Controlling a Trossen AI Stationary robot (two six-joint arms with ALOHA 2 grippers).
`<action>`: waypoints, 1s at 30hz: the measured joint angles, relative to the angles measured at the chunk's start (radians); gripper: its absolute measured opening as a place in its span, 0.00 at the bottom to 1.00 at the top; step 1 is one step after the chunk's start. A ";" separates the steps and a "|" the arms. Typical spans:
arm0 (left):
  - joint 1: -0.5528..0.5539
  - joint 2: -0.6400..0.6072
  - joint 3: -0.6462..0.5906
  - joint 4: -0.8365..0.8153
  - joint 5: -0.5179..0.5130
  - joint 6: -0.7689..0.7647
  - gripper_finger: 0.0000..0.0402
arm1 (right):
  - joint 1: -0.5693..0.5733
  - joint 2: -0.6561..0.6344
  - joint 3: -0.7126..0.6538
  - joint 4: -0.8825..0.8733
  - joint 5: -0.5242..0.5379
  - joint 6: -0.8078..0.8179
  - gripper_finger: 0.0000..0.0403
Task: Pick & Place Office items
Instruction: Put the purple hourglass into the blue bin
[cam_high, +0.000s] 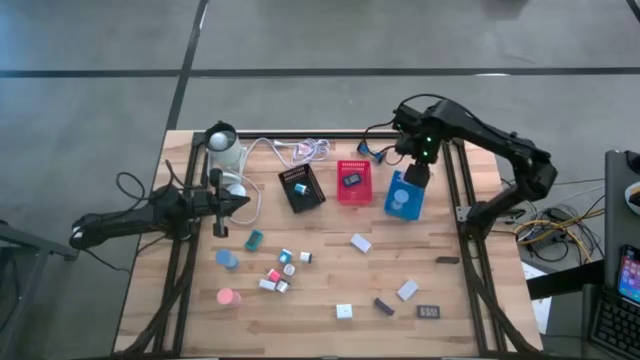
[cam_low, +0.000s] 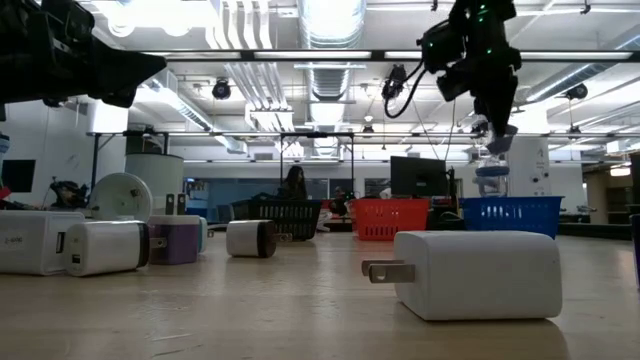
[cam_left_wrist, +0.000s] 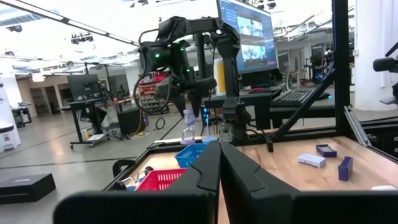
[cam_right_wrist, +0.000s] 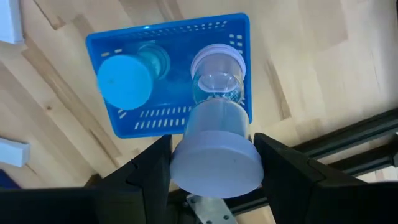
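Lavender roll, a smooth round spool with a clear core, sits pinched between the right gripper fingers, held directly above the blue mesh tray. We note the tray is perforated plastic and already holds a light blue roll lying on its floor, visible in the right wrist view. From the high view, the same tray stands at the back of the wooden plank table, just right of the red tray and the black tray. Remaining pieces lie scattered well in front of the blue tray: a pink roll, a teal block, a white block. The low view alone shows a white plug block with metal prongs. The left gripper hangs far left of the blue tray, fingers pressed together, empty.
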 joint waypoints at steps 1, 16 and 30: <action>0.000 0.000 0.000 -0.002 0.000 0.000 0.02 | -0.002 0.012 0.000 0.000 0.000 -0.005 0.48; 0.000 0.000 0.000 -0.002 0.000 0.007 0.02 | 0.000 0.178 0.002 0.040 -0.027 -0.075 0.48; 0.000 0.000 0.000 -0.001 0.000 0.007 0.02 | 0.000 0.290 0.002 0.080 -0.040 -0.102 0.48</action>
